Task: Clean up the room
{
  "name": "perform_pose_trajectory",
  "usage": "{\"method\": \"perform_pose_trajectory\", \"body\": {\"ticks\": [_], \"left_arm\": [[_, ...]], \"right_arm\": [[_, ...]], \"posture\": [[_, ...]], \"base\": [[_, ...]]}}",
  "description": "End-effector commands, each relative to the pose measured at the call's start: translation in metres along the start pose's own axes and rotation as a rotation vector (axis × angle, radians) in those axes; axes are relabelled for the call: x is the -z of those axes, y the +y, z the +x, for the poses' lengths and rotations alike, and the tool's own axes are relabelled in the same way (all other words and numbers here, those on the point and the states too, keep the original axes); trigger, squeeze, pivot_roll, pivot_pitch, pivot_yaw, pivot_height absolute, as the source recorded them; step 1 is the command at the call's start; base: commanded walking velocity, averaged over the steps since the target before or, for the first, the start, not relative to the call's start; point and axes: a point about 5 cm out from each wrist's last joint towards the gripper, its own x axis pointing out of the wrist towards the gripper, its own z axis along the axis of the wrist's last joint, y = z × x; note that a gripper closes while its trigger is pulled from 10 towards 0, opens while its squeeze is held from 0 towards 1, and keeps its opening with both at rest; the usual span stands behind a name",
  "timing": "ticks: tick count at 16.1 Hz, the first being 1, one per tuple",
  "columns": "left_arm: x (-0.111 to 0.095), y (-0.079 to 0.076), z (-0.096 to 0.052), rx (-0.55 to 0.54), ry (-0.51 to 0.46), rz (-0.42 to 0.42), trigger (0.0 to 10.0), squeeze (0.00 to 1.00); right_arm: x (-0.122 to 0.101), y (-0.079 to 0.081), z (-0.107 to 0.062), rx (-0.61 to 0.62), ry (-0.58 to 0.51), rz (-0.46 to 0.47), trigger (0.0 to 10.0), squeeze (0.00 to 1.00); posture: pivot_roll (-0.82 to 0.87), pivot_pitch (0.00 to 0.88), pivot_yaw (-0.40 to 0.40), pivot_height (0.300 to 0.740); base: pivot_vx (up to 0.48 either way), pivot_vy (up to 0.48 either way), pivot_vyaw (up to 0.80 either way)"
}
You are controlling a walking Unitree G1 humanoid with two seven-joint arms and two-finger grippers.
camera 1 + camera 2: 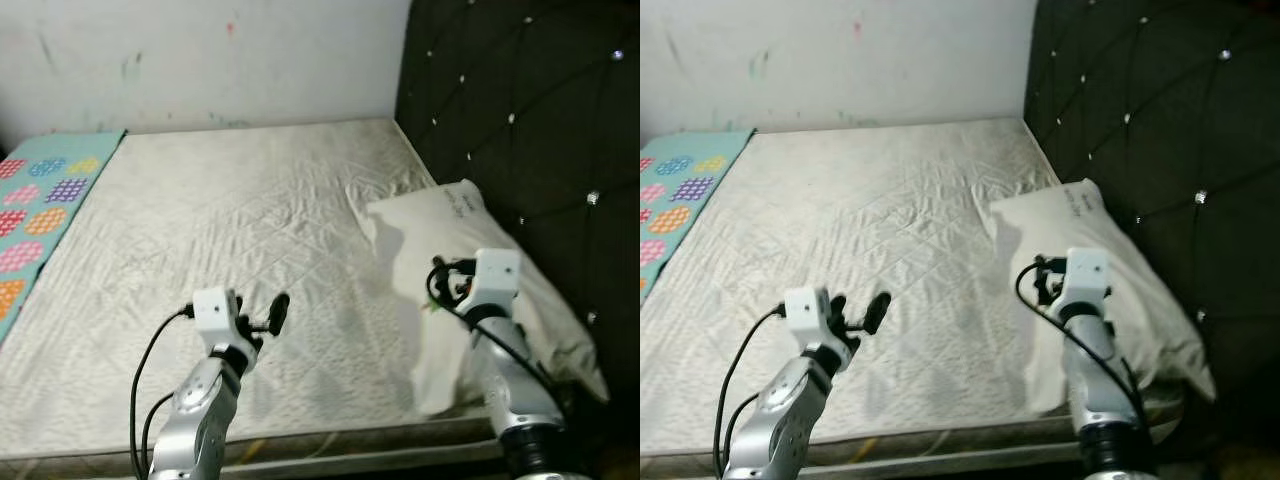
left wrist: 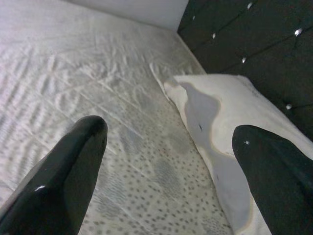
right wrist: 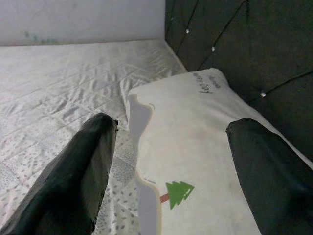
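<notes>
Bare quilted mattress [image 1: 230, 230] set against a dark tufted headboard [image 1: 530, 120]. A white pillow [image 1: 470, 260] lies along the headboard side, near the mattress's front corner; it bears a small green tree print [image 3: 178, 190] and some writing too small to read. Right gripper [image 3: 171, 171] hovers above the pillow, fingers spread wide, holding nothing. Left gripper [image 2: 171, 161] hangs over the mattress, fingers likewise apart and empty. A patterned teal cloth, possibly a blanket [image 1: 45, 200], lies along the far left edge.
</notes>
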Motion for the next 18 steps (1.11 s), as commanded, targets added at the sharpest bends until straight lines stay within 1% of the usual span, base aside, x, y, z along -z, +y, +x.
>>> {"method": "perform_pose_trajectory", "body": {"ticks": [1,10,18], "left_arm": [[-0.0003,0.0044,-0.0013,-0.025,0.0,-0.008,10.0,0.0],[-0.0001,0.0057,-0.0017,-0.031,0.008,-0.005,10.0,0.0],[0.0,0.0056,-0.0005,-0.037,0.011,-0.005,10.0,0.0]], "right_arm": [[-0.0046,0.0137,0.0021,-0.043,-0.014,0.011,10.0,0.0],[-0.0015,0.016,0.0007,-0.061,-0.009,0.02,10.0,0.0],[0.0,0.0187,0.0001,-0.083,0.0,0.001,10.0,0.0]], "posture": [[-0.08,0.0,0.04,0.74],[-0.08,0.0,0.043,0.74],[-0.09,0.0,0.04,0.74]], "base": [[0.0,0.48,0.0],[0.0,0.48,0.0],[0.0,0.48,0.0]]}}
